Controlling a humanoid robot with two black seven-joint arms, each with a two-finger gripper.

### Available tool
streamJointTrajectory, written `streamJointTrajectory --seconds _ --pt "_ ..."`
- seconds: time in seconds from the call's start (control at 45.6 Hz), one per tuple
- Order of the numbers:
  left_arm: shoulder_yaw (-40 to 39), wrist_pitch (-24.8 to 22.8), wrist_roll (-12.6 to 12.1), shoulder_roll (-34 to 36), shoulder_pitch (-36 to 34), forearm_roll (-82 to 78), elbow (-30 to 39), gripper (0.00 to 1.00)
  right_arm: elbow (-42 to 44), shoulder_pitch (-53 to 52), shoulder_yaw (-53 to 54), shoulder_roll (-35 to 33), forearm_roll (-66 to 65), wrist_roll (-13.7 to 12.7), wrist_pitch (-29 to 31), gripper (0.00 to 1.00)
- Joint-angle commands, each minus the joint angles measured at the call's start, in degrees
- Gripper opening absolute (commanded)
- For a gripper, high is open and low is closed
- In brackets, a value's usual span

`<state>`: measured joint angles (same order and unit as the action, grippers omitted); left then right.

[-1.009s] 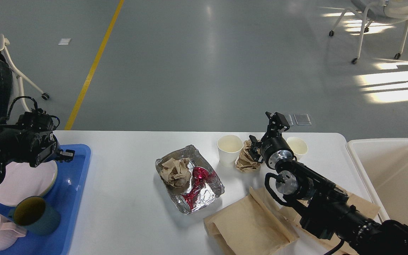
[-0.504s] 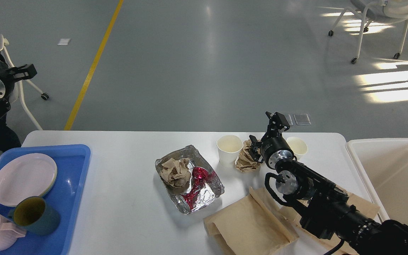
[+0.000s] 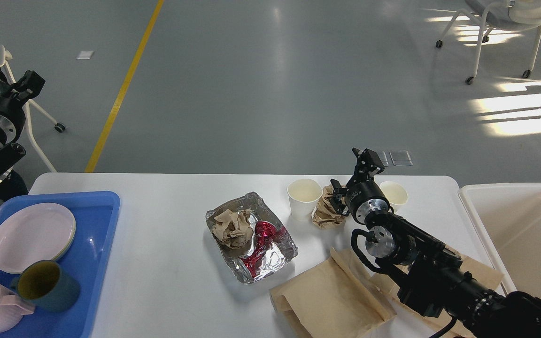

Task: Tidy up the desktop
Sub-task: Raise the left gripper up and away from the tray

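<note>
The white surface (image 3: 167, 281) fills the lower frame, litter at its centre. Right of centre, the right tool (image 3: 352, 180) hovers, spread, by the crumpled paper (image 3: 325, 212) (next: pinch it, then bin it). Upper left, the left tool (image 3: 31, 82) is raised, but whether it is open or closed is unreadable.

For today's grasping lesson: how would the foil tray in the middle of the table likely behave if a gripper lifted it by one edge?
The foil tray looks thin and already crinkled, so it would probably bend or crush. It seems light; the crumpled paper and red wrapper inside could spill if it tilts.
</note>
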<state>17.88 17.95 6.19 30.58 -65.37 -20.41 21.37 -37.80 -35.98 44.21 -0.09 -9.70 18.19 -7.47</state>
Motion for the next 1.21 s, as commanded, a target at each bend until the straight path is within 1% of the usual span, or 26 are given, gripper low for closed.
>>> streamJointTrajectory --seconds 0.0,0.044,0.088,0.11,0.132,0.175,0.219,0.263,0.307,0.373,0.395,0.439,0.504,0.57,0.658,0.702,0.724,0.79,0.855,0.899,1.184 --pt "-17.2 1.7 10.1 0.2 3.8 0.0 0.0 0.97 -0.1 0.0 0.0 0.0 -0.1 0.0 0.0 1.0" --pt "-22.9 1.7 13.7 0.1 5.1 0.1 0.0 0.97 0.0 -0.1 0.0 0.0 0.0 0.0 0.0 1.0" --pt "-28.0 1.7 16.2 -0.1 5.9 0.1 0.1 0.97 0.0 -0.1 0.0 0.0 0.0 0.0 0.0 1.0" --pt "-30.3 1.7 17.0 -0.3 6.2 0.2 0.1 0.97 0.0 0.0 0.0 0.0 0.0 0.0 0.0 1.0" --pt "-32.4 1.5 17.3 -0.4 6.5 0.2 0.2 0.97 0.0 -0.1 0.0 0.0 0.0 0.0 0.0 1.0" --pt "-36.1 0.8 16.9 -0.5 7.3 0.3 0.6 0.97 0.0 0.0 0.0 0.0 0.0 0.0 0.0 1.0" --pt "-39.0 -1.5 16.0 -0.7 7.9 0.6 0.9 0.97 0.0 0.0 0.0 0.0 -0.1 0.0 0.0 1.0" --pt "-41.2 -5.1 14.2 -1.1 8.2 1.3 1.0 0.97 0.0 0.0 0.0 0.0 0.0 0.0 0.0 1.0" --pt "-43.0 -10.2 11.0 -1.3 8.3 2.7 1.0 0.97 0.0 0.0 0.0 0.0 0.0 0.0 0.0 1.0" --pt "-45.7 -17.8 5.3 -1.1 8.5 6.2 1.0 0.97 0.0 0.0 0.0 0.0 0.0 0.0 0.0 1.0" --pt "-47.1 -22.2 2.7 -1.0 8.5 9.5 1.0 0.97 0.0 0.0 0.0 0.0 0.0 0.0 0.0 1.0" --pt "-47.5 -23.7 2.6 -1.0 8.5 11.5 1.0 0.97 0.0 0.0 0.0 0.0 0.0 0.0 0.0 1.0" --pt "-47.9 -23.5 2.8 -1.4 8.5 13.1 1.0 0.97 0.0 -0.1 0.0 0.0 0.0 0.0 0.0 1.0" --pt "-48.3 -23.5 3.6 -1.5 8.5 14.0 1.0 0.97 0.0 -0.1 0.0 0.0 0.0 0.0 0.0 1.0" --pt "-49.9 -24.1 6.3 -1.8 8.6 15.0 1.0 0.97 -0.1 -0.1 0.0 0.0 0.0 0.0 0.0 1.0" --pt "-50.6 -24.2 8.1 -2.1 8.9 15.1 1.0 0.97 0.0 -0.1 0.0 0.0 -0.1 0.0 0.0 1.0" --pt "-50.9 -24.1 10.4 -2.9 9.4 15.1 1.0 0.97 0.0 0.0 0.0 0.0 0.0 0.0 0.0 1.0" --pt "-50.7 -24.1 14.1 -4.2 10.2 14.8 0.9 0.97 0.0 -0.1 0.0 0.0 0.0 0.0 0.0 1.0" --pt "-50.2 -23.8 16.7 -4.8 10.4 14.5 0.9 0.97 0.0 -0.1 0.0 0.0 -0.1 0.0 0.0 1.0" --pt "-50.1 -23.5 17.0 -4.9 10.4 14.5 0.9 0.97 0.0 0.0 0.0 0.0 -0.1 0.0 0.0 1.0" --pt "-50.0 -23.5 17.1 -5.1 12.1 14.3 0.4 0.97 0.0 -0.1 0.0 0.0 0.0 0.0 0.0 1.0"
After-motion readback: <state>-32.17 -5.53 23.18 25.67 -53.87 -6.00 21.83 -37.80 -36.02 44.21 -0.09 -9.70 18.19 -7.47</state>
